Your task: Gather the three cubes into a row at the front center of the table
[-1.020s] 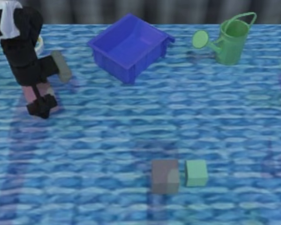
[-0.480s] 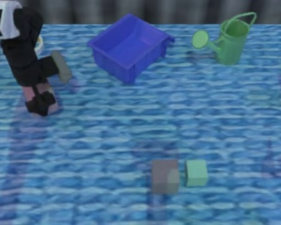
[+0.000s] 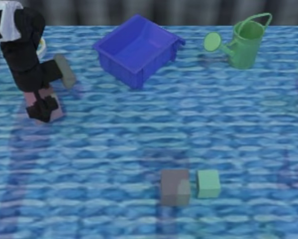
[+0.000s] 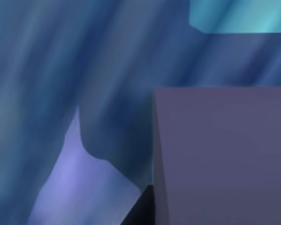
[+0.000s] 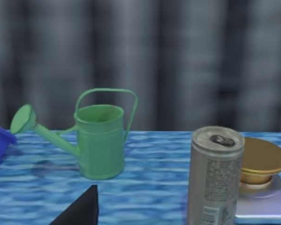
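Two cubes, the grey cube (image 3: 175, 187) and the mint-green cube (image 3: 208, 183), sit just beside each other well in front of the blue bin (image 3: 137, 50). Far left of that bin, the left gripper (image 3: 42, 108) straddles the pale pink cube (image 3: 45, 102); whether its fingers clamp it, I cannot tell.
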`<state>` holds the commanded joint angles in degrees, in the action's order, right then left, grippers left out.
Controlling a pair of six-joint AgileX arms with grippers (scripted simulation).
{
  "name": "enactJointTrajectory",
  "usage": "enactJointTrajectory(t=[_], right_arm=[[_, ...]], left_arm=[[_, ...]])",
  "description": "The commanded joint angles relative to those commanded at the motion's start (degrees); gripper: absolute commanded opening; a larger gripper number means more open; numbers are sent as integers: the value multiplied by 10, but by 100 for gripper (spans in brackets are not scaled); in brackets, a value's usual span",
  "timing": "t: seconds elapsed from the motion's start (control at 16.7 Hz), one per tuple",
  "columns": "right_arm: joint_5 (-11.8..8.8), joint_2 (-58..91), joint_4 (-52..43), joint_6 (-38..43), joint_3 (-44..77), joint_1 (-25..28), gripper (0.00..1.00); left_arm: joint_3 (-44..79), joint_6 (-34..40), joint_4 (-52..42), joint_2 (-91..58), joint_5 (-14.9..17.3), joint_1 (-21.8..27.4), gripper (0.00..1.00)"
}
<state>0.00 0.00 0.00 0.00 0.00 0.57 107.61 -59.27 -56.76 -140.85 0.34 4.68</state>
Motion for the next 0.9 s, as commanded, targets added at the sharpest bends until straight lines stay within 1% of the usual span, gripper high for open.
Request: enactJointTrajectory(t=[0.36, 0.54, 0.9], right_arm=[[0, 0, 0, 0, 0, 0, 100], [0, 0, 0, 0, 0, 0, 100], [0, 0, 0, 0, 0, 0, 100]], left_arm=[[0, 0, 0, 0, 0, 0, 0], [8, 2, -15, 9, 2, 1, 0], [84, 2, -129, 43, 2, -8, 0]])
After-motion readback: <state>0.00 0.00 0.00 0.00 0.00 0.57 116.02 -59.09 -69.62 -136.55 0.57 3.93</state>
